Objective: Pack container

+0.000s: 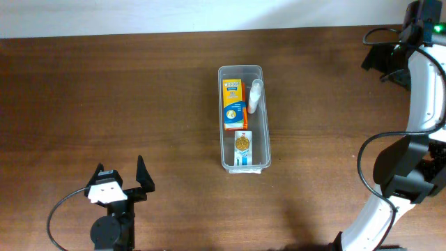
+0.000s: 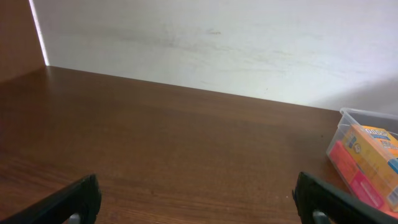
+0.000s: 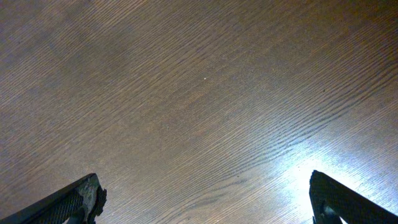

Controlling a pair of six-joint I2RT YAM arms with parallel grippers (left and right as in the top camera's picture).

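Near counter [image 1: 104, 84] centre, container [image 1: 240, 67] loaded with boxes [image 1: 233, 101], tube [image 1: 255, 96]. Left tool [image 1: 120, 174], right tool [image 3: 205, 205] gaping, empty, well apart. Packing seemingly done; next, check for strays.

I count one clear container [image 1: 240, 68] at the middle of the overhead frame. Inside it I make out three items: one orange box [image 1: 232, 101], one white tube [image 1: 255, 96] and one small white box [image 1: 242, 150]. A red edge beside the orange box may be a fourth. I also count two grippers: the left gripper [image 1: 120, 171] and the right gripper [image 3: 202, 196].
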